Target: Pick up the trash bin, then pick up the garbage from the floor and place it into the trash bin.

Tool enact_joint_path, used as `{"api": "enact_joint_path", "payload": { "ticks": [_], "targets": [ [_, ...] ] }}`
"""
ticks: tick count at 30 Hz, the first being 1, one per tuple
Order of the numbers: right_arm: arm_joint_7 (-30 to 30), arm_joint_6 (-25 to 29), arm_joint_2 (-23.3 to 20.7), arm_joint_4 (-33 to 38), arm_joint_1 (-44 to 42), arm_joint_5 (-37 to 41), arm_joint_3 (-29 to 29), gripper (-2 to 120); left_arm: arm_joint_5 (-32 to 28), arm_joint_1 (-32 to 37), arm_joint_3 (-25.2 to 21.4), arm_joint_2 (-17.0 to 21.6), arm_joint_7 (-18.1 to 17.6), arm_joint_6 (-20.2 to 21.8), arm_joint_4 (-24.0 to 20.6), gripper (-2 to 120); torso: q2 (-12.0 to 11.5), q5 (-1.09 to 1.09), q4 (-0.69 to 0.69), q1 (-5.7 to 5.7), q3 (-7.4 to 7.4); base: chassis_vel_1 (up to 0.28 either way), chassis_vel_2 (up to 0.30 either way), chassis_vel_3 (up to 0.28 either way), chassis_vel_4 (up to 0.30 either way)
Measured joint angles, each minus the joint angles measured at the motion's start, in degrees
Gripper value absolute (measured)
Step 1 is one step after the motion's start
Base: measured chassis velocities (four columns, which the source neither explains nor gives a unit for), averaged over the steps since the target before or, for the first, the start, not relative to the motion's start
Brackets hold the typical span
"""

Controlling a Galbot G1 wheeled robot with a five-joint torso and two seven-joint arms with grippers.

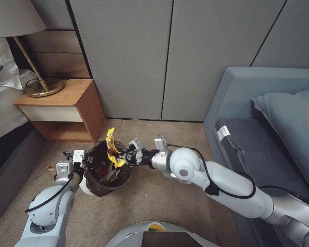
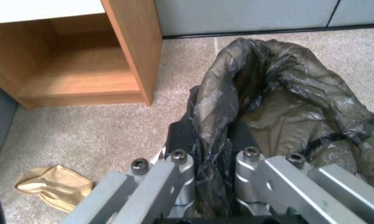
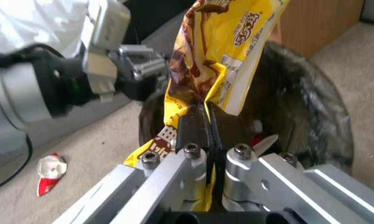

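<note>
Nearest the robot, the left gripper holds the trash bin off the floor, its jaws clamped on the rim where the dark liner bag folds over; the left wrist view shows the plastic pinched between the two fingers. The bin tilts a little, and a few wrappers already lie inside it. Over the bin's mouth, from the robot's right, the right gripper has its jaws pressed together on a yellow-brown snack wrapper, which stands upright above the rim with its lower end inside the opening. On the carpet near the left arm lies a red and white packet. A tan paper piece rests on the floor just in front of the wooden nightstand, which stands beyond the bin against the grey wall panels and carries a brass lamp.
</note>
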Motion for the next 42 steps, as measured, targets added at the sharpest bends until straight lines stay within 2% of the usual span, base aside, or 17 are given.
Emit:
{"api": "enact_joint_path", "payload": {
  "ticks": [10,21,33,35,36,39,40,42],
  "targets": [
    [-0.17,1.26,3.16,-6.85,-0.98,-3.47,-3.46,0,-0.13,-0.16,-0.22,-0.21,0.04,0.0,0.46,7,0.0,0.0,0.0,0.0,0.0,0.0,0.0,0.0,0.0],
    [-0.55,1.96,11.19,-13.87,-0.75,-5.43,-6.42,0,-0.15,0.06,-0.44,-0.44,0.17,0.0,0.86,7,0.0,0.0,0.01,0.0,0.0,0.0,0.0,0.0,0.0],
    [-0.55,2.07,15.82,-18.7,1.26,-5.74,-8.91,-1,-0.05,0.15,-0.15,-0.75,0.23,0.0,1.31,7,0.0,0.0,0.01,0.0,0.0,0.0,0.0,0.0,0.0],
    [-0.39,2.04,16.23,-19.66,1.29,-6.15,-9.07,8,-0.09,0.16,-0.25,-0.65,0.25,0.0,1.31,7,0.0,0.0,0.01,0.0,0.0,0.0,0.0,0.0,0.0],
    [-0.39,2.04,16.23,-19.66,1.29,-6.15,-9.07,8,-0.09,0.16,-0.25,-0.65,0.25,0.0,1.31,7,0.0,0.0,0.01,0.0,0.0,0.0,0.0,0.0,0.0],
    [-0.1,2.02,16.8,-21.24,1.33,-6.97,-9.14,22,-0.23,0.19,-0.37,-0.41,0.26,0.0,1.33,7,0.0,0.0,0.0,0.0,0.0,0.0,0.0,0.0,0.0],
    [-0.1,2.02,16.8,-21.24,1.33,-6.97,-9.14,22,-0.23,0.19,-0.37,-0.41,0.26,0.0,1.33,7,0.0,0.0,0.0,0.0,0.0,0.0,0.0,0.0,0.0],
    [0.13,1.99,16.9,-21.56,1.39,-7.11,-9.11,34,-0.24,0.22,-0.35,-0.48,0.26,0.0,1.35,7,0.0,0.0,0.01,0.0,0.0,0.0,0.0,0.0,0.0]
  ]
}}
